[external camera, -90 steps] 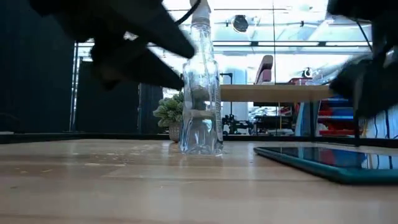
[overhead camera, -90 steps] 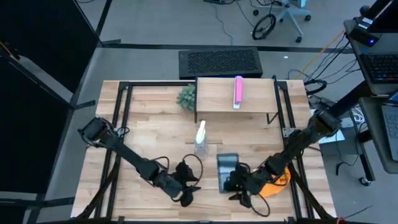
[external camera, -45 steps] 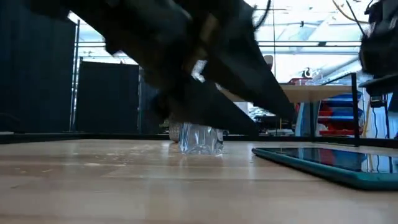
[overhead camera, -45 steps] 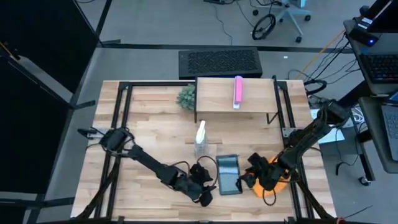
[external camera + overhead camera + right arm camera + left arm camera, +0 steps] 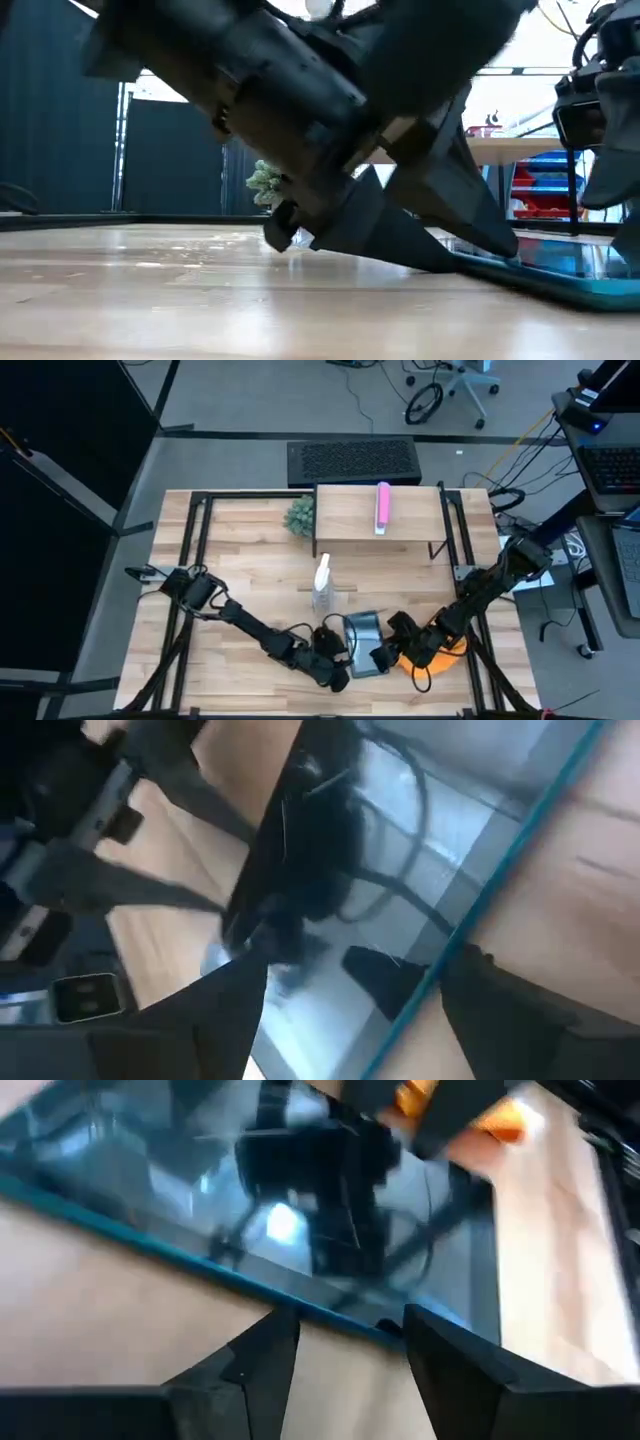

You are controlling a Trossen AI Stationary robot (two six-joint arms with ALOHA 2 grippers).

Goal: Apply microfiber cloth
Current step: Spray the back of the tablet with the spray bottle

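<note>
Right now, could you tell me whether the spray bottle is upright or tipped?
Upright: the high view shows the spray bottle standing nozzle-up on the table.

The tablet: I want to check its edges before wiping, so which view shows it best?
The left wrist view: the tablet fills it, its teal edge just ahead of the left gripper. The high view shows it small between both arms, the low view only a sliver, the right wrist view one edge.
</note>
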